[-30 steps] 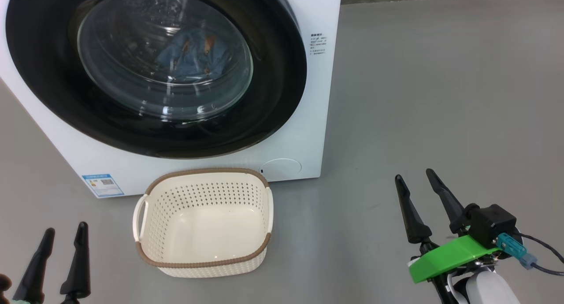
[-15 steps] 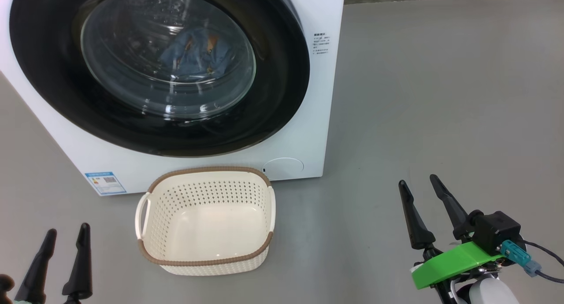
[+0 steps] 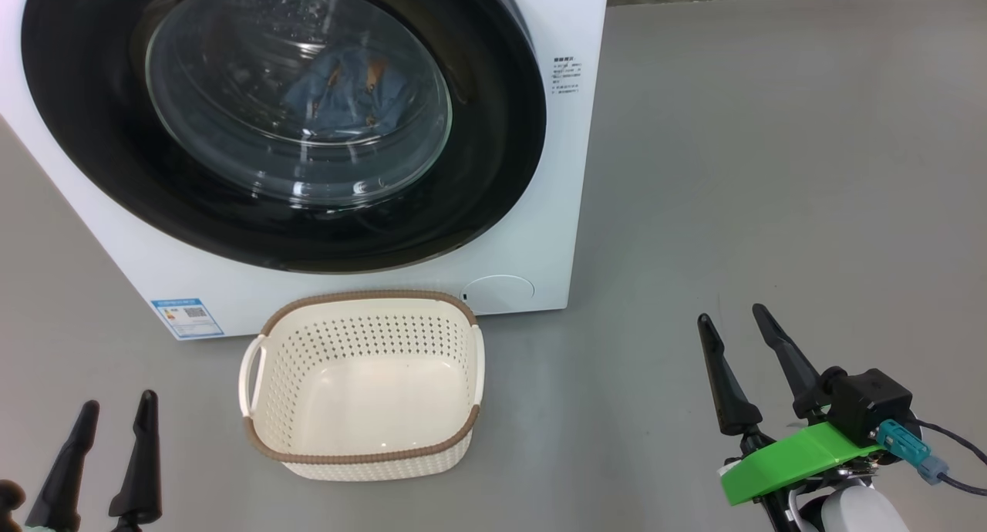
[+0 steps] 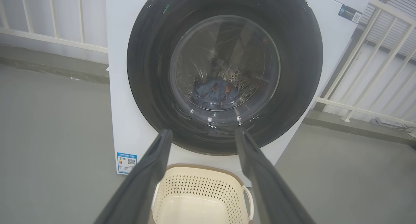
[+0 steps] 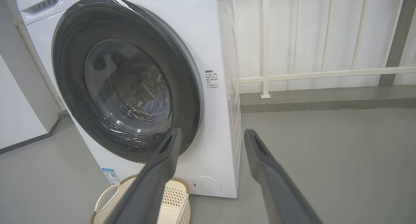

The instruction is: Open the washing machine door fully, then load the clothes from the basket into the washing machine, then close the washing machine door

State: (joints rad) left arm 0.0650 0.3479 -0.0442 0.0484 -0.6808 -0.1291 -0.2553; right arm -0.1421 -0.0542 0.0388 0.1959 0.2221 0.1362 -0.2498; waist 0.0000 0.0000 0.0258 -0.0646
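The white washing machine [image 3: 540,208] fills the upper left of the head view, its round black door [image 3: 493,170] shut flat against the front. Light blue clothes [image 3: 347,92] with orange-brown marks lie in the drum behind the glass, also seen as clothes [image 4: 216,92] in the left wrist view. The cream basket [image 3: 362,455] stands on the floor in front of the machine, with nothing inside. My left gripper [image 3: 116,412] is open at the lower left, left of the basket. My right gripper [image 3: 732,320] is open at the lower right, well right of the basket.
Grey floor [image 3: 771,170] stretches to the right of the machine. A white railing [image 5: 308,74] runs behind and to the right. A blue label [image 3: 187,317] sits at the machine's lower left corner, and a round cover [image 3: 500,293] at its lower right.
The whole head picture has shifted slightly, so the camera moved a little. Both grippers stay open in nearly the same places. Door, basket and clothes are unchanged.
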